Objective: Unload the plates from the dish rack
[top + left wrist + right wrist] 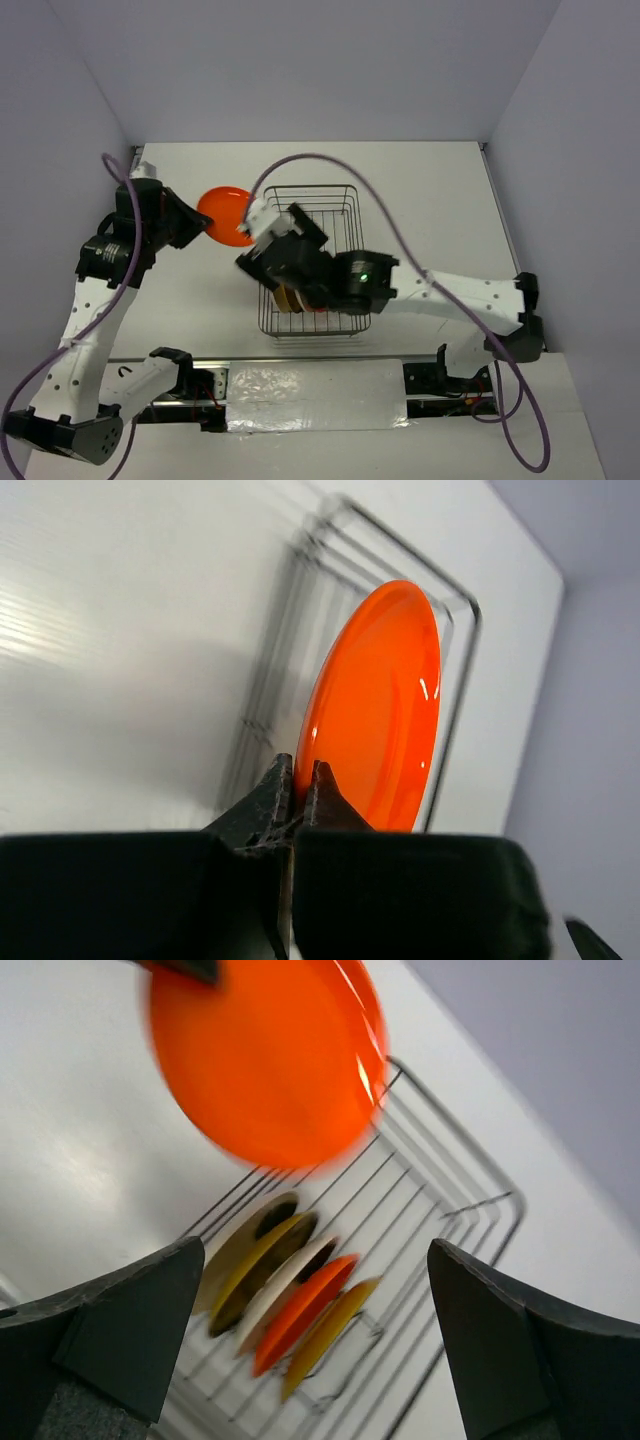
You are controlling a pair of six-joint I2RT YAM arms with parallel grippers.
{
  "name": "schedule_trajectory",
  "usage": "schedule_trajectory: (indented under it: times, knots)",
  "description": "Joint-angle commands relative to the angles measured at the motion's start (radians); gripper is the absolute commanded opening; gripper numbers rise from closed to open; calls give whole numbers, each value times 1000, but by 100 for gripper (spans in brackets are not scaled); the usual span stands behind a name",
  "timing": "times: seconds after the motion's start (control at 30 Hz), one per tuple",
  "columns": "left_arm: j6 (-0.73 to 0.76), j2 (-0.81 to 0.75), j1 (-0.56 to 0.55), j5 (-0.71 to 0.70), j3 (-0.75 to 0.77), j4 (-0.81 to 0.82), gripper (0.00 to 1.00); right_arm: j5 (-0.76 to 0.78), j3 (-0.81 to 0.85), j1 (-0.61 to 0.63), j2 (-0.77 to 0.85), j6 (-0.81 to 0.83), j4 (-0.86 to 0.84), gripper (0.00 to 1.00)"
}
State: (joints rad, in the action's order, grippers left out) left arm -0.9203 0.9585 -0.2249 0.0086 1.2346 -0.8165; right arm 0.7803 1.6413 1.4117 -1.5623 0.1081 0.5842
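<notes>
Left wrist view shows the left fingers point(278, 792) pinching an orange plate point(385, 710) by its rim, on edge just beyond their tips beside the rack point(470, 1175), while in the right wrist view the right fingers point(150, 1310) gape above five racked plates point(300, 1305): light, stiff, probably slick, best gripped at the rim.

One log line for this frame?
left gripper: shut on orange plate, beside dish rack | right gripper: open, above rack | racked plates: five visible, upright

Overhead and both close wrist views share the orange plate point(225, 208).
</notes>
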Motion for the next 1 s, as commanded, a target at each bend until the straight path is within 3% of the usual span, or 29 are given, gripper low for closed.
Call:
schedule_trajectory:
  times: [0.0, 0.03, 0.13, 0.27, 0.43, 0.5, 0.6, 0.63, 0.7, 0.73, 0.97]
  knots:
    - [-17, 18, 117, -232, 28, 80, 0, -137, -58, -140, 204, -424, 44, 100]
    - [-28, 40, 186, -240, 11, 94, 0, -179, -117, -234, 259, -485, 61, 100]
    - [-22, 138, 277, -259, -24, 201, 0, -272, -191, -348, 301, -620, 129, 95]
    - [-31, 288, 338, -233, -153, 394, 7, -291, -183, -379, 251, -679, 219, 68]
    - [-83, 466, 400, -101, -254, 649, 15, -302, -152, -379, 167, -712, 233, 58]
    - [-89, 569, 401, -81, -238, 654, 17, -308, -150, -376, 131, -732, 229, 53]
    - [-89, 663, 403, -75, -199, 619, 33, -326, -140, -366, 78, -748, 218, 52]
    - [-92, 674, 403, -85, -195, 605, 53, -326, -129, -361, 58, -749, 224, 52]
    - [-97, 671, 404, -122, -202, 559, 76, -319, -82, -343, -8, -765, 264, 51]
    - [-100, 663, 404, -133, -210, 541, 97, -305, -65, -335, -28, -771, 279, 46]
    - [-49, 528, 407, -150, -210, 353, 100, -231, -20, -309, -140, -857, 350, 42]
